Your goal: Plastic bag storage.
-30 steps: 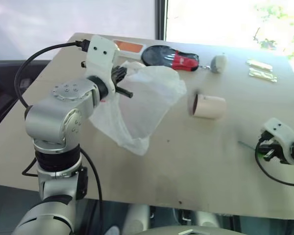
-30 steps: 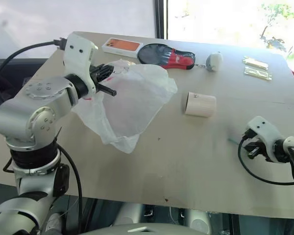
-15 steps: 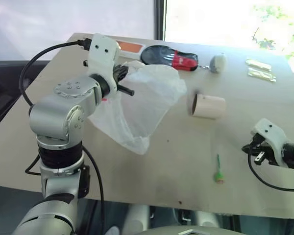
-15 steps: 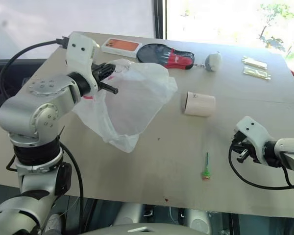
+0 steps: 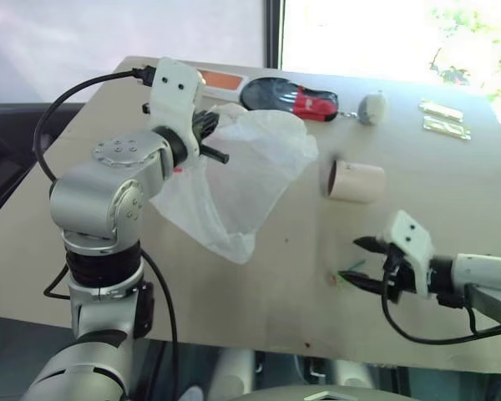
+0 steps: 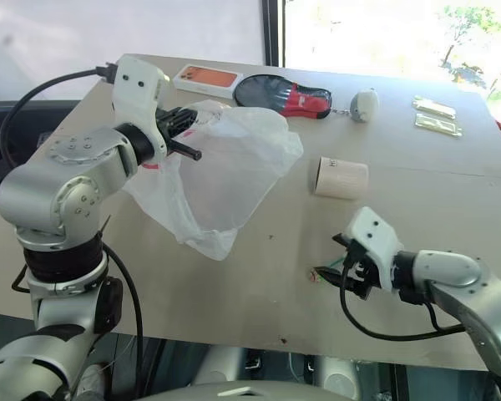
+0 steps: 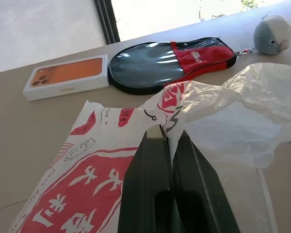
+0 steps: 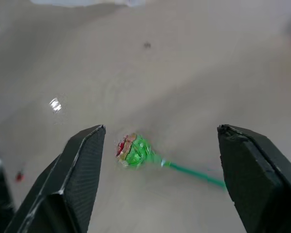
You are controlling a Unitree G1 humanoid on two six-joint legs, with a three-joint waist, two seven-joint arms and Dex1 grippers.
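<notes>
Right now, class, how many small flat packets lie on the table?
2: both at the far right of the table, one packet just behind the other packet, beyond the cup.

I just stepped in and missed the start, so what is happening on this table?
The left gripper is shut on a thin translucent white plastic bag with red printing, holding it up so it hangs down to the beige wooden table. The right gripper, fingers wide open, hovers over a small green-stemmed lollipop lying on the table. A beige paper cup lies on its side to the right of the bag and behind the lollipop, untouched.
</notes>
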